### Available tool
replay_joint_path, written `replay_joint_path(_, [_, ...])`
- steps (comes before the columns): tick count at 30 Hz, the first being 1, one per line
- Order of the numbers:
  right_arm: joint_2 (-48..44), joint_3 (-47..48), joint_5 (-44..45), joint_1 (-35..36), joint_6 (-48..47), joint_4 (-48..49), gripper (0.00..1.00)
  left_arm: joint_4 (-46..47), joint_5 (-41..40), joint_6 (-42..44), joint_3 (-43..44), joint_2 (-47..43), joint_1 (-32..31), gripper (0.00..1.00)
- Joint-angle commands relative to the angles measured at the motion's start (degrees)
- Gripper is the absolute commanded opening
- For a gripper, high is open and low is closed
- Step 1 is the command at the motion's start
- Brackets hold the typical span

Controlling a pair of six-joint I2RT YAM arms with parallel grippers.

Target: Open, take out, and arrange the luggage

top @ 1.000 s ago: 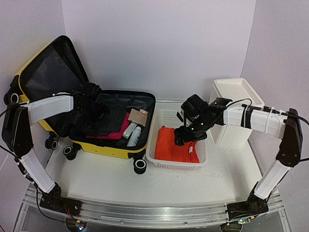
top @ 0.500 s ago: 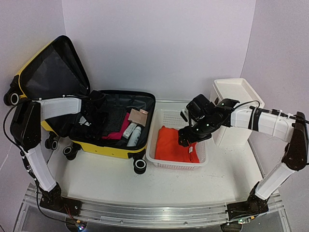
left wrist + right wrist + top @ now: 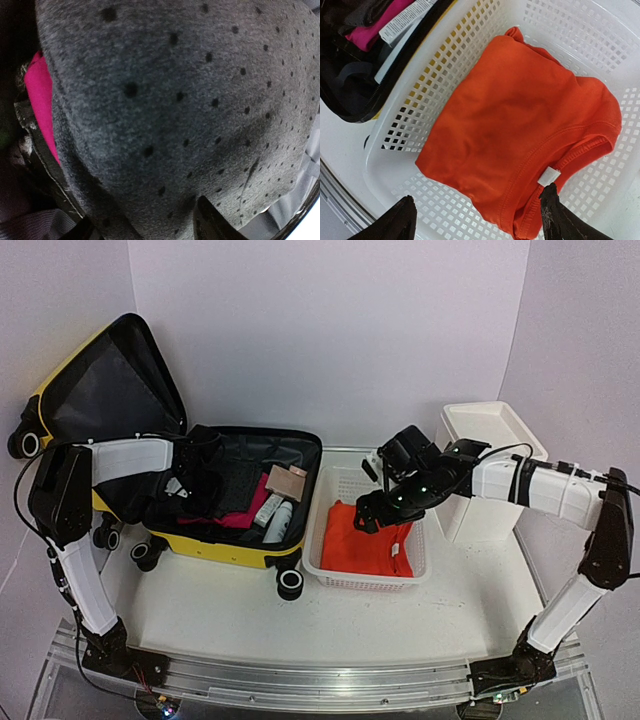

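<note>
Lying open at the left of the table (image 3: 300, 625), lid propped upright so the contents can be reached, the luggage (image 3: 215, 546) is entered as partly unpacked: a grey garment (image 3: 165, 110), a pink one (image 3: 42, 95) and tubes (image 3: 272, 512) are seen inside. The left claw (image 3: 195, 477) is sunk among them, pressed close to the grey cloth, half open, though whether it is closing cannot be told. The right claw (image 3: 476, 200) is held with jaws apart and empty above the orange shirt (image 3: 520, 115) laid in the basket (image 3: 380, 155) just beside the luggage, judged a finished deposit.
</note>
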Motion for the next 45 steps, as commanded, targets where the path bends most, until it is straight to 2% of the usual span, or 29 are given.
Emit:
replay_joint_path(1, [1.57,2.68,-3.94,0.17,1.47,4.98,0.85,0.92,-1.28,0.68,2.36,-1.23,0.61,0.46])
replay_joint_path(3, [2.48,3.62,-4.41,0.12,1.59,5.12,0.85,1.33,-0.38,0.82,2.25,-1.33,0.78,0.39])
replay_joint_path(5, [3.48,4.96,-5.00,0.16,2.06,5.16,0.85,1.58,0.26,1.35,2.41,-1.75,0.79,0.38])
replay_joint_path(14, [6.92,9.62,-8.63,0.10,3.52,6.96,0.87,1.66,3.56,1.28,2.25,-2.58,1.14,0.51])
replay_joint_path(24, [6.43,8.67,-8.04,0.15,3.96,7.05,0.88,1.69,3.63,2.70,2.77,-4.20,1.14,0.48])
replay_joint_path(26, [6.37,8.72,-7.83,0.12,3.96,7.05,0.88,1.76,3.83,2.99,2.92,-4.65,1.14,0.52])
replay_joint_path(29, [6.39,8.77,-7.62,0.10,3.80,7.05,0.88,1.75,3.27,3.09,2.73,-5.05,1.12,0.65])
replay_joint_path(33, [6.68,8.95,-7.86,0.11,3.78,7.09,0.88,1.75,3.87,3.26,2.77,-5.41,1.14,0.68])
replay_joint_path(39, [7.25,9.37,-8.23,0.18,3.74,7.06,0.88,2.21,3.81,2.64,2.90,-3.92,1.14,0.60])
replay_joint_path(45, [7.37,9.61,-7.90,0.14,3.74,7.09,0.89,3.39,4.49,2.11,2.67,-2.18,1.12,0.58])
